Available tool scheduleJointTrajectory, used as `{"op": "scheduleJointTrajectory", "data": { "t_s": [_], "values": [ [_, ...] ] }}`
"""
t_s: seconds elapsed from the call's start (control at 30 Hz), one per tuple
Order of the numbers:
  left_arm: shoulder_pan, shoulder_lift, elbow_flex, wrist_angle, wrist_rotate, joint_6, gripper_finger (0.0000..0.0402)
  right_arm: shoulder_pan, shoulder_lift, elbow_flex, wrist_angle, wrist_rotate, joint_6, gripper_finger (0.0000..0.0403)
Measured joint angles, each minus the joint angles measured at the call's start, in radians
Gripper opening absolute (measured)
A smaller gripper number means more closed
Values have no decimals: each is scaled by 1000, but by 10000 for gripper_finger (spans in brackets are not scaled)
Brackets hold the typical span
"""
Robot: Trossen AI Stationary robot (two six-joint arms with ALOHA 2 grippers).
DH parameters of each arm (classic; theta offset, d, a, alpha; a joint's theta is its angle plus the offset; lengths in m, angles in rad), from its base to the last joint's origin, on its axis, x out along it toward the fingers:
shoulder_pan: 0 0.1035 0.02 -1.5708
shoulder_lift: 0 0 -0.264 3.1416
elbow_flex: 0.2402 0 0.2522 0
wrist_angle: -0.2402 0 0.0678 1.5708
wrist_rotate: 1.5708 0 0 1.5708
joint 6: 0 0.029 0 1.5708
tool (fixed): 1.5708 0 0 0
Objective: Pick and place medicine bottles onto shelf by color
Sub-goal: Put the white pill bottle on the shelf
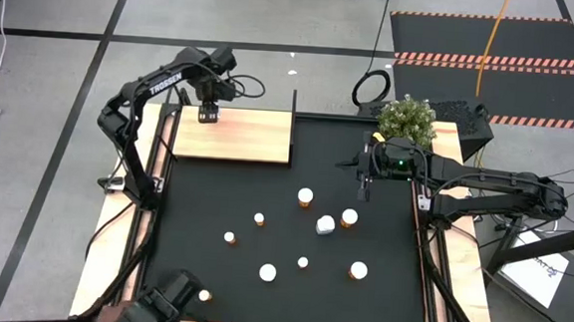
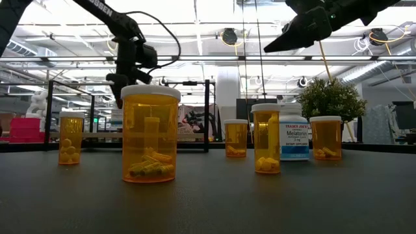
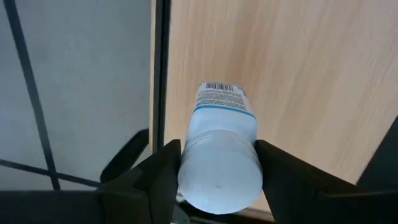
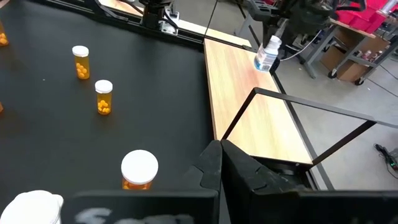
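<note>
My left gripper (image 1: 208, 111) is over the far left corner of the light-wood shelf (image 1: 238, 138), shut on a white bottle (image 3: 219, 149) with a blue-edged label. My right gripper (image 1: 366, 182) hangs shut and empty over the black mat's far right part, beside the plant. Several orange bottles with white caps stand upright on the mat, among them one mid-mat (image 1: 306, 196) and one at the right (image 1: 348, 218). A second white bottle (image 1: 325, 224) stands beside that one. In the low view a big orange bottle (image 2: 150, 133) stands nearest. My left gripper pinches the white bottle's upper end, by the cap (image 3: 217, 177), between its two fingers (image 3: 158, 180), one on each side. The fingers come from above, pointing down. The bottle hangs about upright, its base just over the shelf board (image 4: 264, 65); whether it touches the board I cannot tell.
Thin black posts (image 1: 295, 102) stand at the shelf's edges. A potted plant (image 1: 407, 118) stands at the mat's far right corner. One orange bottle (image 1: 204, 296) is near the mat's near left corner. Wooden side strips (image 1: 111, 260) flank the mat.
</note>
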Motion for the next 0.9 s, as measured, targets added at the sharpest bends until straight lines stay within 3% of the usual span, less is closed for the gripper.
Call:
{"op": "scheduleJointTrajectory", "data": {
  "t_s": [0.9],
  "values": [
    [2, 1, -58, 69, -75, 5, 200, 0, 0, 0, -4, 0, 0, 0]
  ]
}}
